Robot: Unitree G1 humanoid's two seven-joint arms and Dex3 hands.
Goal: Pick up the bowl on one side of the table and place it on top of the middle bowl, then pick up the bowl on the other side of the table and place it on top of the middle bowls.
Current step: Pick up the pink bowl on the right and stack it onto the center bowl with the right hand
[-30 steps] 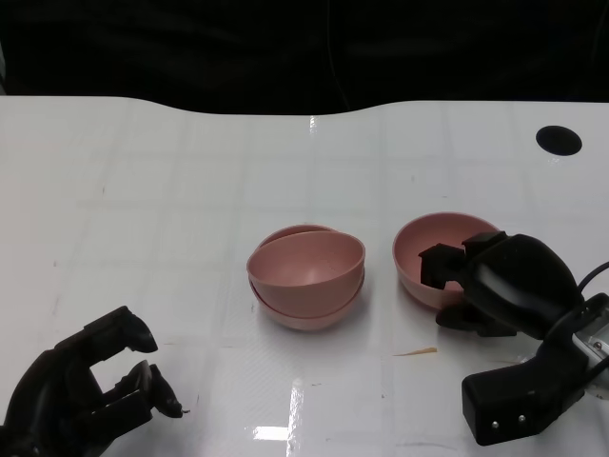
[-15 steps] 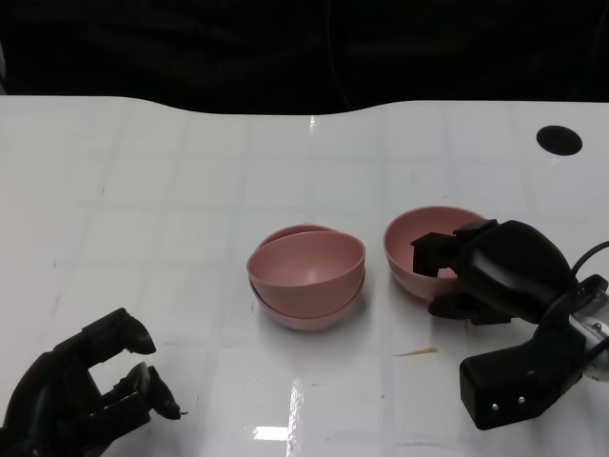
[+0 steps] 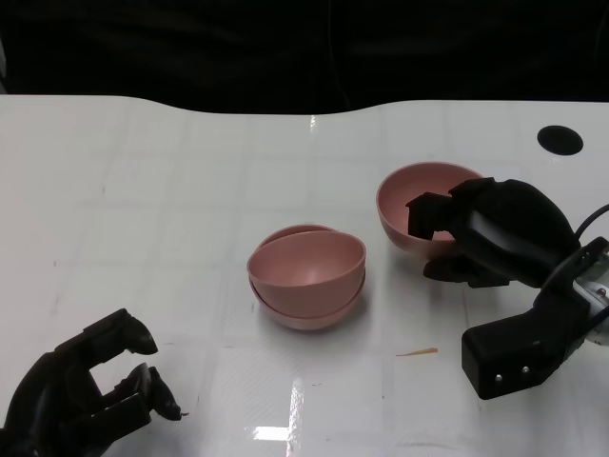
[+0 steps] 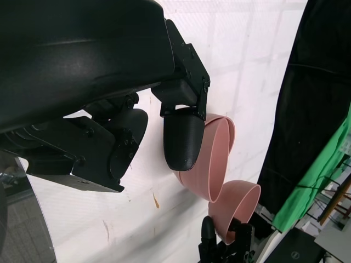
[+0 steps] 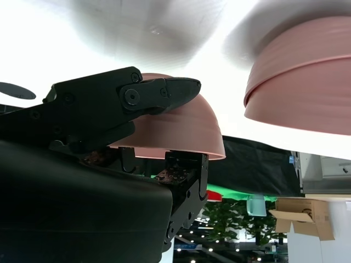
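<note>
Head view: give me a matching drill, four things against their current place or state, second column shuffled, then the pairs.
Things:
1. right hand
2. left hand
3. stack of two pink plastic bowls
4. round black hole in the white table

States:
A. far right, near the table's back edge
B. holds nothing, at the near left
C. grips a single pink bowl by its rim
D. mid-table, upper bowl tilted

Pairs: 1-C, 2-B, 3-D, 4-A

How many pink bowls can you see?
3. Two sit stacked in the middle of the table: the top bowl tilted in the bottom bowl. The third bowl is held by the right robot hand. None seems hidden.
</note>
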